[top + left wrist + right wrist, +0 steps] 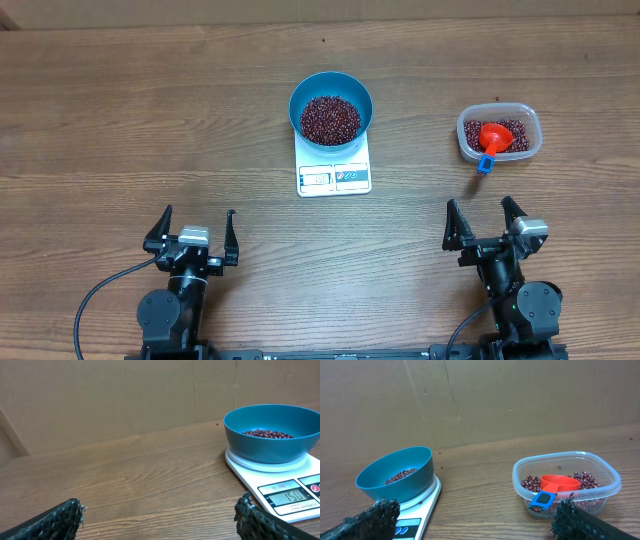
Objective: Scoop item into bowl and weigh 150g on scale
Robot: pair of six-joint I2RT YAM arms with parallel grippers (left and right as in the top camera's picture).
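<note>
Seen from above, a brown wood-grain table (120,120) holds a small flat white rectangular digital kitchen scale (334,176) near its middle. A round, deep, bright blue bowl (330,80) sits squarely on the scale. Inside it lies a shallow heap of small dark red-brown beans (331,119).

Well off to the robot's right stands a clear rounded-rectangular plastic tub (537,135) with more beans in it. An orange-red measuring scoop (495,136) rests in the tub, and its blue handle tip (485,163) pokes over the near rim.

The left gripper (199,211) and the right gripper (479,203) sit at the near edge, well apart from everything. Both have their black fingers spread wide and hold nothing.

In the left wrist view the scale's display (287,496) appears to read 150, though the digits are small.

Judging by that, the scooping looks finished and the step in hand is confirming the weight. To do it well, both arms should keep clear of the scale and bowl. Nothing should lean on or jolt the table, so the reading can settle.

If a correction is needed, the right gripper is the nearer one to the scoop. It should take the blue handle tip and move only a few beans at a time. Pouring low over the bowl's centre would keep beans from bouncing out. Stray beans on the scale platform would distort the weight.
</note>
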